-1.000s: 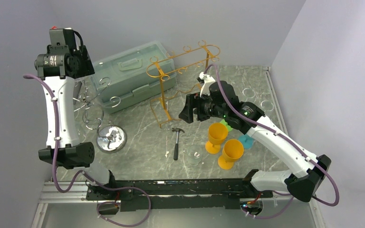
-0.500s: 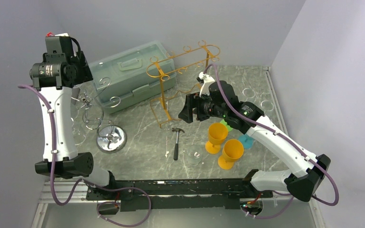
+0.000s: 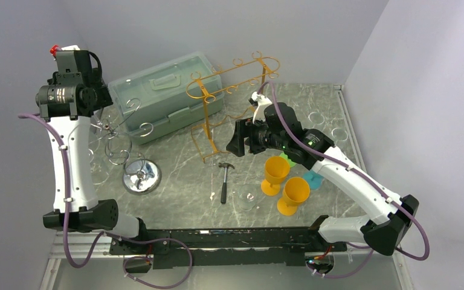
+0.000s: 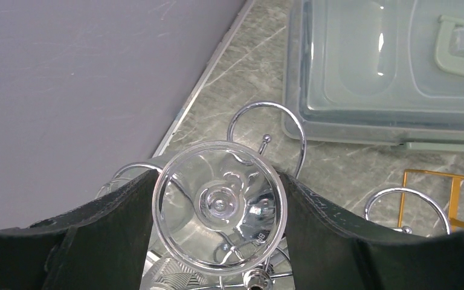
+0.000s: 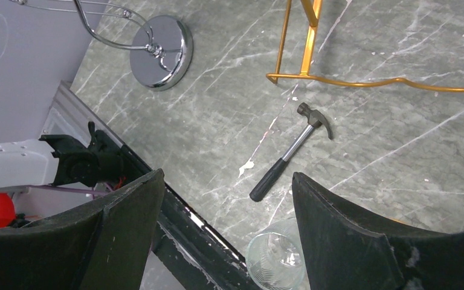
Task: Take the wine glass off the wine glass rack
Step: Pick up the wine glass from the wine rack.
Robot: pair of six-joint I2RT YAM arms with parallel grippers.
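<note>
- Only the left wrist view shows the glass (image 4: 219,207): bottom centre, clamped between the left hand's (image 4: 219,181) wide-set fingers, with rack (image 4: 266,124) rings behind it.
- In the top view, the left arm (image 3: 72,151) is seen shifted further down and left than a second earlier.
- The right hand (image 5: 226,178) is held wide open and empty over the hammer (image 5: 290,158).

White shells on left arm (image 3: 75,157) and right arm (image 3: 350,175), black joint housings, purple cables (image 3: 66,181) clipped alongside. Matte black fingers (image 4: 96,235). Green LED (image 3: 286,145) on right wrist, red cap (image 3: 54,49) atop left.
</note>
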